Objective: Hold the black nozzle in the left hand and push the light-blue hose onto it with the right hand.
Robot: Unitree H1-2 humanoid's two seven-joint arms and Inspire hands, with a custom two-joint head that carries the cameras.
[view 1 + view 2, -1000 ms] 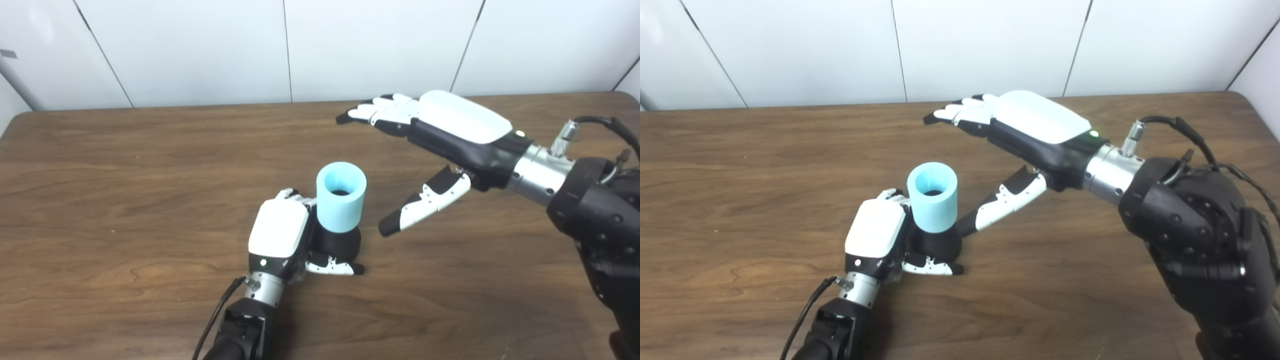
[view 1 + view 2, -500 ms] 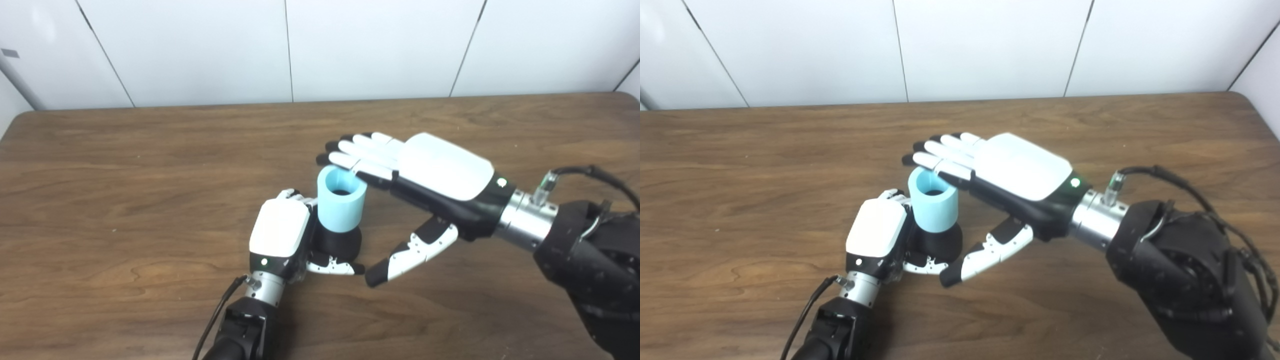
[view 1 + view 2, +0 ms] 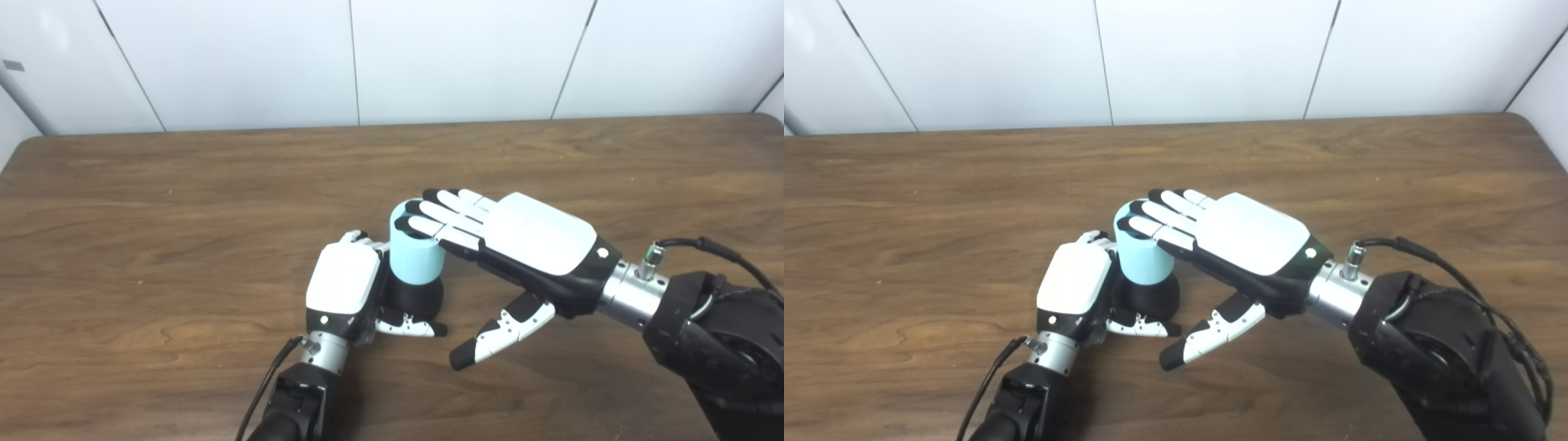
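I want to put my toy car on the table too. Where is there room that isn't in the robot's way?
The table is bare all along the back by the white wall, and on the whole left side. The middle is crowded: the left hand holds the black nozzle, and the right hand lies flat on the light-blue hose. The right arm fills the near right corner.

No readable text, label, brand, number or sign shows on anything in either view
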